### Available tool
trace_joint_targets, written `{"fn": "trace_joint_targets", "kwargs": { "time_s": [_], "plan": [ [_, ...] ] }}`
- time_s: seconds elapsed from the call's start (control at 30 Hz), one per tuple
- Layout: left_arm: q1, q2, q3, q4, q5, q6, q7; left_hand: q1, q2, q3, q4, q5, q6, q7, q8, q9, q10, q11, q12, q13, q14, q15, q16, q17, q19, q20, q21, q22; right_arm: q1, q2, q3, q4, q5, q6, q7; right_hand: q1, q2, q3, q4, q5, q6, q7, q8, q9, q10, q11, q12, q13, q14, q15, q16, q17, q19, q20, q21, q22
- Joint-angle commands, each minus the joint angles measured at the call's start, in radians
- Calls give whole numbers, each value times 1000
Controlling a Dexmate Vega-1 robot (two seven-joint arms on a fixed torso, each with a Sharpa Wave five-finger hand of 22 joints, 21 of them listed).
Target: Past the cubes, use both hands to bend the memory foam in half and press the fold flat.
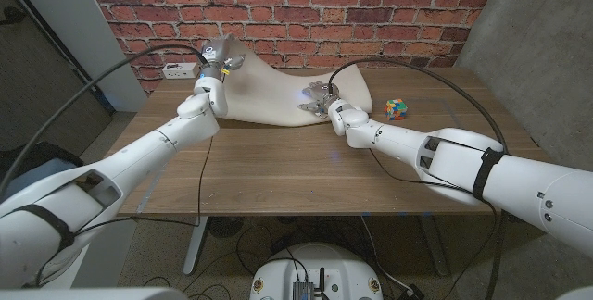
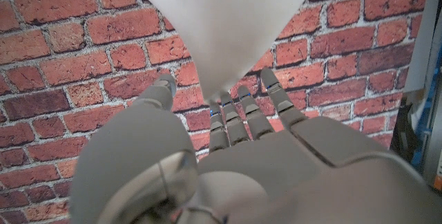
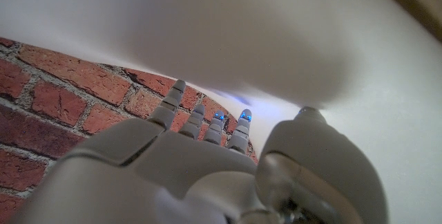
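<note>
The white memory foam (image 1: 273, 92) lies at the back middle of the wooden table (image 1: 278, 170). My left hand (image 1: 220, 59) holds its left corner raised off the table. In the left wrist view that corner of the foam (image 2: 228, 23) is pinched between the thumb and fingers of my left hand (image 2: 228, 162), with the brick wall behind. My right hand (image 1: 321, 99) is on the foam's front right part. In the right wrist view my right hand (image 3: 207, 169) has its fingers (image 3: 207, 124) on the foam (image 3: 242, 37) and its thumb against it. A multicoloured cube (image 1: 397, 108) sits right of the foam.
A white power strip (image 1: 182, 67) lies at the table's back left, beside my left hand, with a black cable running off it. The brick wall (image 1: 306, 4) stands close behind the table. Bare wood stretches across the near half of the table.
</note>
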Motion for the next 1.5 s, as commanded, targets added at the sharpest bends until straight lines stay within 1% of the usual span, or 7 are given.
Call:
{"fn": "trace_joint_targets", "kwargs": {
  "time_s": [0.03, 0.17, 0.5, 0.63, 1.03, 1.2, 1.5],
  "plan": [
    [74, -19, -19, 9, 143, -82, 263, 0, -7, -12, -5, 8, 16, -11, 11, -6, -1, -3, 10, -5, -10, -22, 3, -1, 16, -16, -4, -1, 40, 71, -44, 145, 45, 46, -24, 7, -4, -5, -3, -1, 3, -2, 6, 1, -2, 2, 6, 3, -7, 1, 10, 3, 0, -4, 1, 3],
    [99, 15, -41, -58, 108, -122, 171, -1, -2, -20, -13, 12, 50, -19, 21, -16, 49, -21, 32, -17, 14, -53, 15, -3, 45, -43, -8, -1, 51, 91, -56, 184, 59, 61, -29, 5, -3, -6, -2, -2, 4, -2, 6, 1, -3, 4, 6, 3, -8, 1, 11, 3, -1, -4, 1, 3],
    [119, 29, -78, -158, 25, -33, -126, -78, -1, -54, 19, 5, 28, -24, 6, -32, 22, 5, 18, -43, 32, -44, 14, -3, 90, -17, -21, -1, 52, 84, -72, 167, 76, 49, -39, 0, -2, -8, 1, -4, 7, -2, 6, 1, -3, 4, 6, 3, -9, 2, 12, 4, 1, -7, 2, 3],
    [114, 32, -71, -163, 4, 11, -212, -118, 20, -61, 38, 4, -23, -17, -7, -41, -35, 18, 3, -65, -26, -19, -3, -5, 53, 3, -58, -2, 51, 72, -75, 144, 77, 39, -34, -2, -1, -8, 2, -4, 7, -2, 6, 1, -4, 6, 6, 3, -11, 2, 12, 4, 1, -9, 2, 3],
    [104, 30, -74, -129, -86, 22, -316, -207, 87, -71, 87, 9, -105, -6, -6, -50, -157, 31, -3, -110, -132, 6, -6, -4, -33, -30, -141, -2, 45, 47, -78, 93, 71, 22, -28, -5, 0, -10, 4, -6, 6, -2, 5, 1, -5, 7, 6, 3, -11, 2, 13, 3, 1, -10, 2, 3],
    [81, 35, -53, -106, -106, 22, -371, -227, 162, -46, 114, 16, -115, 8, -3, -51, -171, 40, 3, -121, -146, 17, -1, -3, -59, -23, -164, 0, 42, 38, -75, 74, 68, 20, -28, -6, 0, -10, 4, -7, 7, -2, 5, 1, -5, 8, 6, 3, -12, 2, 14, 3, 0, -10, 2, 3],
    [14, 42, 12, -67, -120, 68, -521, -249, 181, -13, 145, 21, -138, 13, -5, -51, -210, 50, 0, -129, -200, 33, -8, -3, -121, -14, -205, 1, 41, 35, -73, 67, 61, 23, -31, -6, 0, -11, 4, -8, 8, -2, 5, 1, -4, 8, 7, 3, -12, 2, 14, 2, 1, -12, 2, 3]
  ]
}}
